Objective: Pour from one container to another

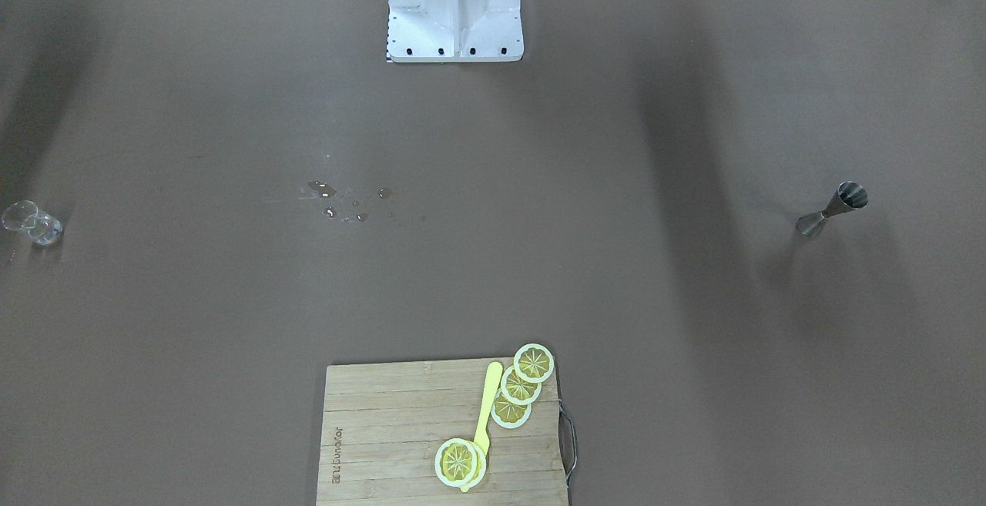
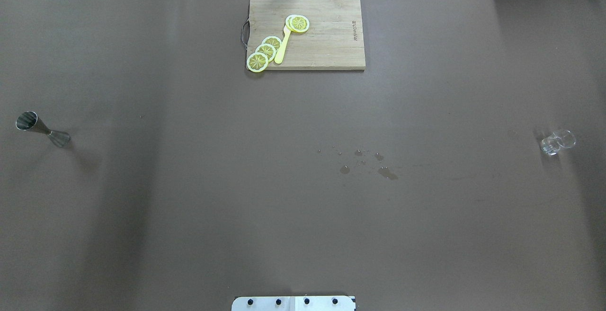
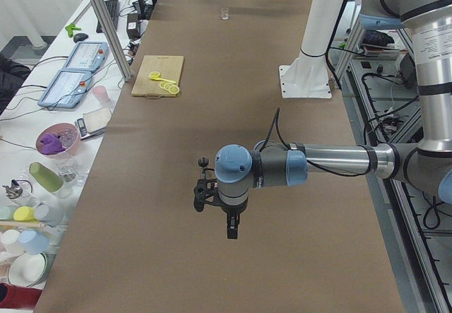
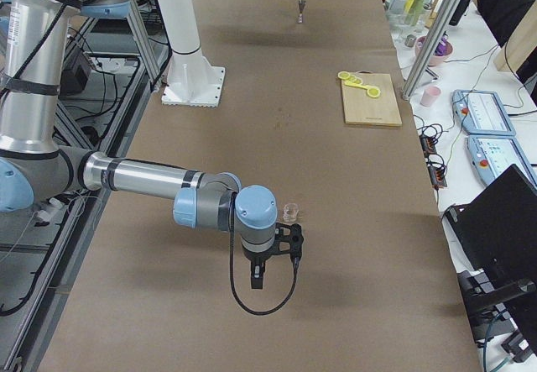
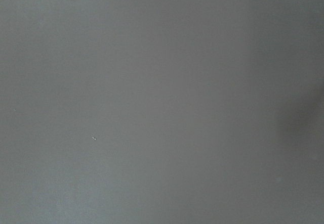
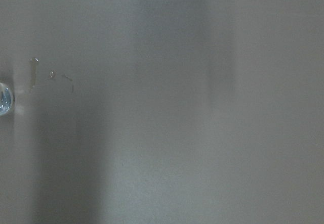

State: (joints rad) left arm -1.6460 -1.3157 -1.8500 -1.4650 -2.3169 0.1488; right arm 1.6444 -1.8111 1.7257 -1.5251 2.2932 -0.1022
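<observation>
Left gripper [image 3: 232,232] and right gripper [image 4: 256,284]: each showed only in an end-of-table view, pointing down above the table [image 2: 189,216]. Whether the jaws were open could not be told, but those of both held nothing.

Glass [image 6: 4,97]: cut off at the right wrist view's left edge.

Cutting board [image 2: 326,41]: at the far middle edge, bearing lemon slices [image 2: 265,50] and a yellow utensil [image 2: 282,47].

Droplets [image 2: 374,162]: lay mid-table.

Jigger [image 2: 42,129]: shiny steel, hourglass-shaped, stood upright far on the robot's left.

The glass was clear and short, and stood far on the robot's right, well apart from the jigger.
</observation>
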